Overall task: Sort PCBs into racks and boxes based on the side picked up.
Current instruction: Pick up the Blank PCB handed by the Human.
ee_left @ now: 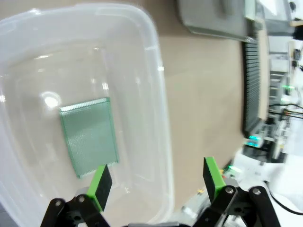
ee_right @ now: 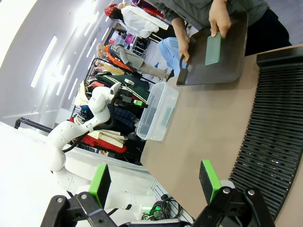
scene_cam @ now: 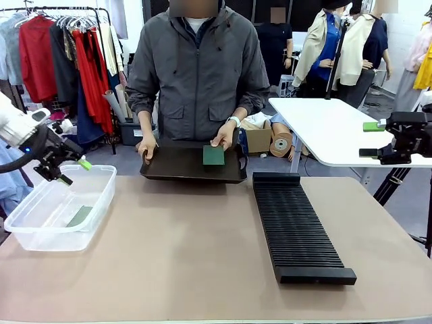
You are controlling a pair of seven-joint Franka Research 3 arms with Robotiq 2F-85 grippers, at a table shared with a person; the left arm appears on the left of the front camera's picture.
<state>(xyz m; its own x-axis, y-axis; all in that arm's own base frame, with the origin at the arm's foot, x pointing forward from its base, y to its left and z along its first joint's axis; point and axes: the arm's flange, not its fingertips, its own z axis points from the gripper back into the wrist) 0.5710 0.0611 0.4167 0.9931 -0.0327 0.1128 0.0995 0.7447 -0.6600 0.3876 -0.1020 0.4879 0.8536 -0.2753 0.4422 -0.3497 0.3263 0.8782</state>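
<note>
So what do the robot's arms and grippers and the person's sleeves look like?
The left arm is smooth white. The left gripper and right gripper are black with green-padded fingers. The person wears grey jacket sleeves and a white wristband.

Pale PCB flat in clear box, dark PCB on tray, black slotted rack well apart.
</note>
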